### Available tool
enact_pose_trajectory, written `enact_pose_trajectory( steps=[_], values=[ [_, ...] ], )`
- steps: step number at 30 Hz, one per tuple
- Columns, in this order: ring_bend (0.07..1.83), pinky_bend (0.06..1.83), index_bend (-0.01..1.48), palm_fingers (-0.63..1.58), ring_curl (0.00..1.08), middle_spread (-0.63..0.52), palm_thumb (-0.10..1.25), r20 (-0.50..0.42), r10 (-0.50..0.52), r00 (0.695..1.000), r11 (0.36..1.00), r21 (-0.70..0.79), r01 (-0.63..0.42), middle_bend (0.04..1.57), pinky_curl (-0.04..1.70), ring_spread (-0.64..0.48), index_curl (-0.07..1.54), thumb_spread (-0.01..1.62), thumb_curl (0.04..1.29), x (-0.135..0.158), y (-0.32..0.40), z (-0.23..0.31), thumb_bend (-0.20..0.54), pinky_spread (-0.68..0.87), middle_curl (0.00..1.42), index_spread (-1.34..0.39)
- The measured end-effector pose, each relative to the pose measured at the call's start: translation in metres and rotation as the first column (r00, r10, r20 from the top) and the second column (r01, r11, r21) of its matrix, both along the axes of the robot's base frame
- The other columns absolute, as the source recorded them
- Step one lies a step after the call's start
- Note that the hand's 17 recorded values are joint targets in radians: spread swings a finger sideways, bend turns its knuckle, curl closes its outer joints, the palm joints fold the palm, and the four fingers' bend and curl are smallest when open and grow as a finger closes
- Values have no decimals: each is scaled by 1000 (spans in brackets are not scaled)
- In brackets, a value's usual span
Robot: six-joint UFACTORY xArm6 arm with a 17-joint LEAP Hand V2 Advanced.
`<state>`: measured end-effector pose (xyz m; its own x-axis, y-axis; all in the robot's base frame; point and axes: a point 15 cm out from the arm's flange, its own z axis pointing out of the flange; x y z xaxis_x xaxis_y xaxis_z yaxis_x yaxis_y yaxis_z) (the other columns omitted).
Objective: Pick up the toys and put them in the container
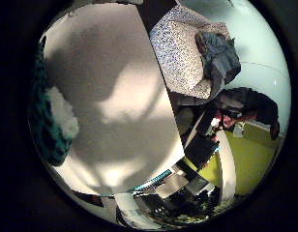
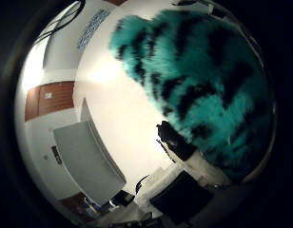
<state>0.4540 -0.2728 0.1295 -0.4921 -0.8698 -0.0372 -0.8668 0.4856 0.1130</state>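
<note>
Filling most of the thumb-side palm view, a teal plush toy with black stripes (image 2: 203,80) sat right up against the palm, over a white table (image 2: 122,118). The little-finger-side view caught only the toy's edge, teal fur with a white patch, beside the same table, which carried broad shadows. Parts of the hand (image 2: 184,152), black and white, showed just beside the fur; whether the fingers were curled round the toy couldn't be told. No container was in view. Past the table's edge were a speckled armchair (image 1: 180,53) and a yellow-green floor (image 1: 250,159).
</note>
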Motion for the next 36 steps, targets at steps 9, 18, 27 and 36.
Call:
enact_pose_trajectory(
  steps=[9,18,27,36],
  values=[
    [1097,907,396,1199,425,-248,703,-16,21,1000,999,-38,-22,853,318,-297,417,1141,385,-7,-12,4,-10,-386,586,-401],
    [1368,1351,944,1054,629,-244,961,162,53,985,987,-157,-28,1183,605,-264,820,1164,473,0,-9,129,8,-282,839,-382],
    [1432,1397,1024,938,735,-234,990,153,251,956,963,-135,-231,1268,769,-254,966,1150,543,-61,125,249,-11,-225,943,-338],
    [1436,1368,1037,907,789,-228,983,221,467,856,884,-136,-447,1291,880,-258,1012,1158,574,-86,271,309,-12,-209,969,-329]
  ],
)
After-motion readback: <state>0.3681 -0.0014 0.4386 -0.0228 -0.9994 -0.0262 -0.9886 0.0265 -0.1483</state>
